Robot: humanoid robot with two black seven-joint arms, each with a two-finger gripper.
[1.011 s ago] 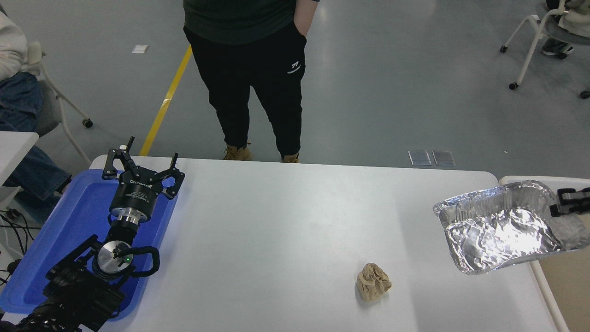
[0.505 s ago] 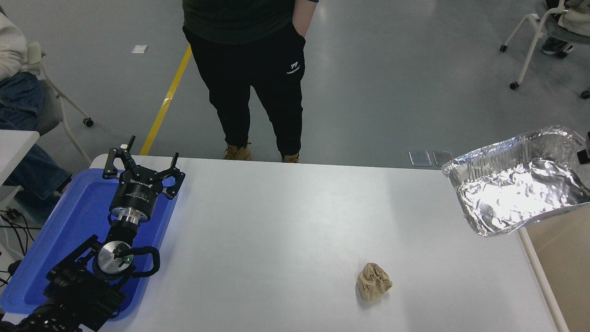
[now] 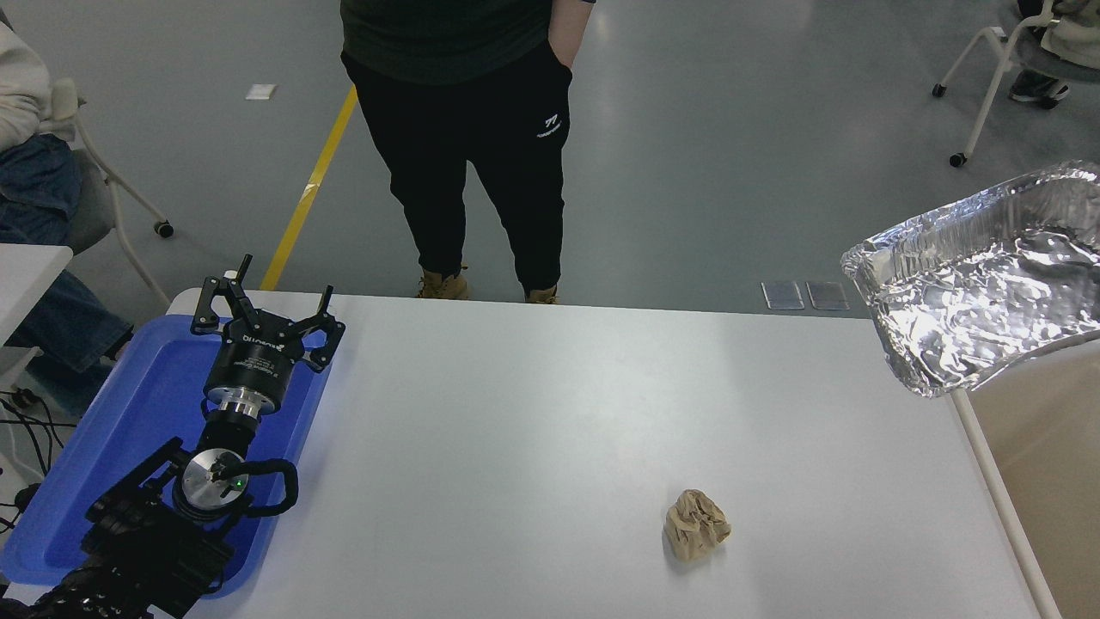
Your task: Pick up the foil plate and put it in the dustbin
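The foil plate, a shiny crinkled silver tray, hangs tilted in the air at the right edge of the picture, above the table's far right corner and the dustbin. The dustbin's white rim and tan inside show beside the table's right edge. My right gripper is out of the picture, past the right edge, so what holds the plate is hidden. My left gripper is parked at the lower left over the blue tray, open and empty.
A crumpled brown paper ball lies on the white table at the front right. A flat blue tray sits at the table's left edge. A person stands at the far side. Wheeled chairs stand at the far left and far right.
The foil plate has risen and moved right, from just above the table's right edge to higher over the dustbin. The right gripper has left the picture. The left arm has not moved.
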